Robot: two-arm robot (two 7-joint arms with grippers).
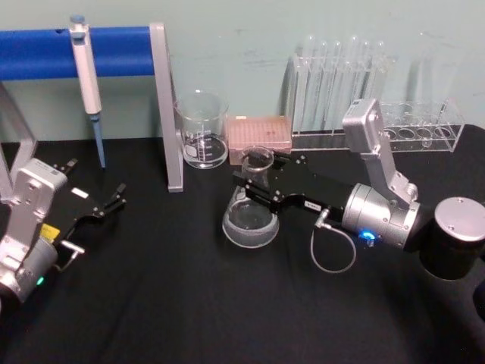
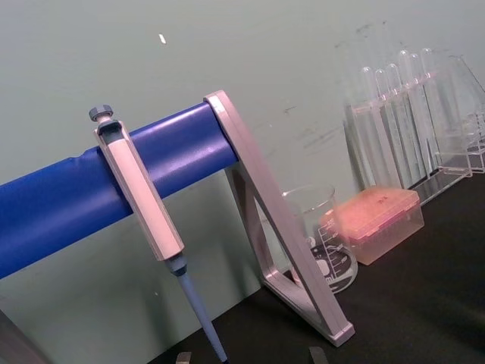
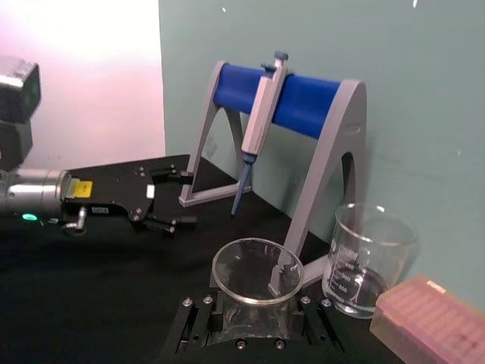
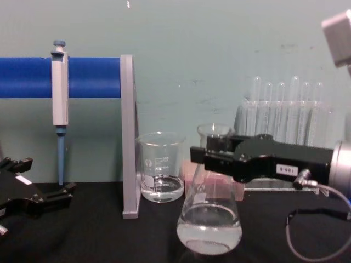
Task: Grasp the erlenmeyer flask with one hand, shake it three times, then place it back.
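Observation:
The erlenmeyer flask is clear glass with a little clear liquid in its wide base. It sits mid-table, in front of the pink box. My right gripper reaches in from the right, and its black jaws close on the flask's neck just under the rim. Whether the base touches the black table, I cannot tell. In the chest view the right gripper crosses the neck. My left gripper rests open and empty, low at the table's left.
A glass beaker and a pink tip box stand just behind the flask. The test tube rack is at the back right. A pipette hangs on the blue bar stand at the back left.

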